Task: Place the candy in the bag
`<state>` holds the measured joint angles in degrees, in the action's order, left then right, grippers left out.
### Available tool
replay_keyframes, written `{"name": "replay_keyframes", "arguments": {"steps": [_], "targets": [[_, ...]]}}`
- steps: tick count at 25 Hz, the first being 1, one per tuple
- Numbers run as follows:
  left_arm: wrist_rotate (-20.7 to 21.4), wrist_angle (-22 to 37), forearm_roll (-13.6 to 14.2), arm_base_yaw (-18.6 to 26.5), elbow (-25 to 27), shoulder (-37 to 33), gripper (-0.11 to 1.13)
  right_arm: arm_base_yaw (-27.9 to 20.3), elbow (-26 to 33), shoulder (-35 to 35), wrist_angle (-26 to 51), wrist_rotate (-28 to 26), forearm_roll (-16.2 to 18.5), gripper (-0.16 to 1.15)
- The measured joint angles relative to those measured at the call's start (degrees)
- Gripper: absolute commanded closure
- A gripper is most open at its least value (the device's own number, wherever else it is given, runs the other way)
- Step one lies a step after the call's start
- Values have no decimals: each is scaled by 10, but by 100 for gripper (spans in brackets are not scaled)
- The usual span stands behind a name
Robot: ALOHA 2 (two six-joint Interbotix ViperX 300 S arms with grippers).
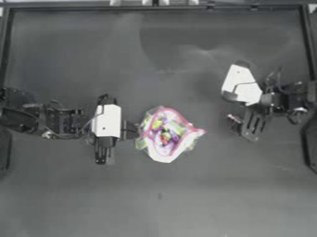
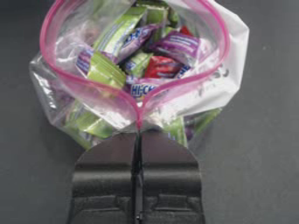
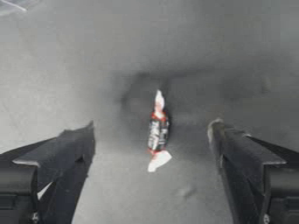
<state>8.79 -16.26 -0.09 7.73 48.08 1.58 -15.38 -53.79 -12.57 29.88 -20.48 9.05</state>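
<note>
1. Left gripper [image 2: 138, 131]: jaws closed flat on the pink-red strip of the bag [image 1: 166, 134], pinching the mouth edge at its left side. Mouth gapes open, sweets visible inside.
2. Bag sits mid-table [image 1: 74, 194]; left arm comes in from the left.
3. Right gripper [image 3: 153, 144]: jaws wide open, straddling the candy [image 3: 158, 131], not touching it yet.
4. Candy lies flat on the table, right of the bag and well apart from it, just beside the right gripper in the top view [image 1: 234, 118].
5. Step in hand, my read: grasp the candy. Descend straight, centre jaws on the black middle, not the wrapper tails.
6. Close slowly; the candy is tiny and could skid or flip.
7. Left should hold the mouth open.
</note>
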Motion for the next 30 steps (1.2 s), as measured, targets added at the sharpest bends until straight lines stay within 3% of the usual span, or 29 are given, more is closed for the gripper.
{"name": "replay_keyframes", "arguments": {"steps": [22,30], "targets": [[-1,0,0,0,-2,2,98,0,0,45,-15,-1,1,0],[0,0,0,0,-2,1,98,-1,0,50,-16,-1,1,35]]}}
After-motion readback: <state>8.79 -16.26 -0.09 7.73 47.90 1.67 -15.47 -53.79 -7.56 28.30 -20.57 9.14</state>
